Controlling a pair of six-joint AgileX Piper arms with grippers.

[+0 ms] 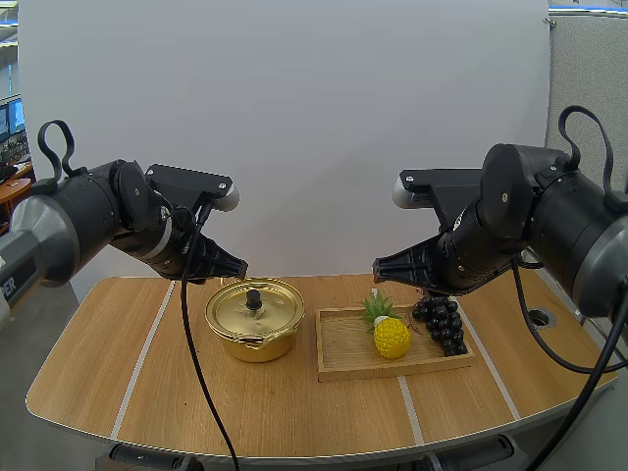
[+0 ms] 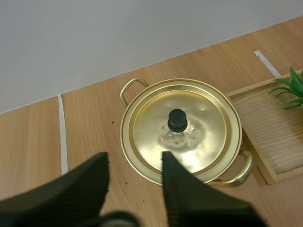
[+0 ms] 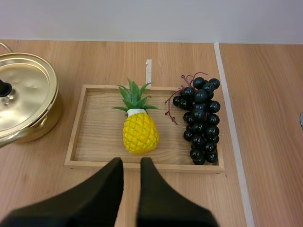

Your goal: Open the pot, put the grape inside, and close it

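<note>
High view: nothing is done yet. The lid (image 1: 273, 308) sits on the pot (image 1: 257, 345) at mid-table, and the grapes (image 1: 442, 324) lie at the tray's (image 1: 343, 345) right edge. The left gripper (image 1: 238, 270) hangs spread above the pot and the right gripper (image 1: 379, 266) is barely parted above the tray, both empty. Opening, loading and closing all remain.

The pot (image 1: 257, 343) is shiny gold, and its lid (image 2: 208, 123) is the same gold with a black knob (image 2: 177, 120). The bunch of grapes (image 3: 201, 118) is almost black, with a dark red stem. The pineapple (image 3: 138, 132) is yellow with a diamond pattern and has green leaves. The wooden tray (image 3: 99, 137) is pale and grained. The table (image 1: 118, 334) is light brown with whitish stripes. My left claw (image 2: 134, 161) and right claw (image 3: 131, 163) are black.
</note>
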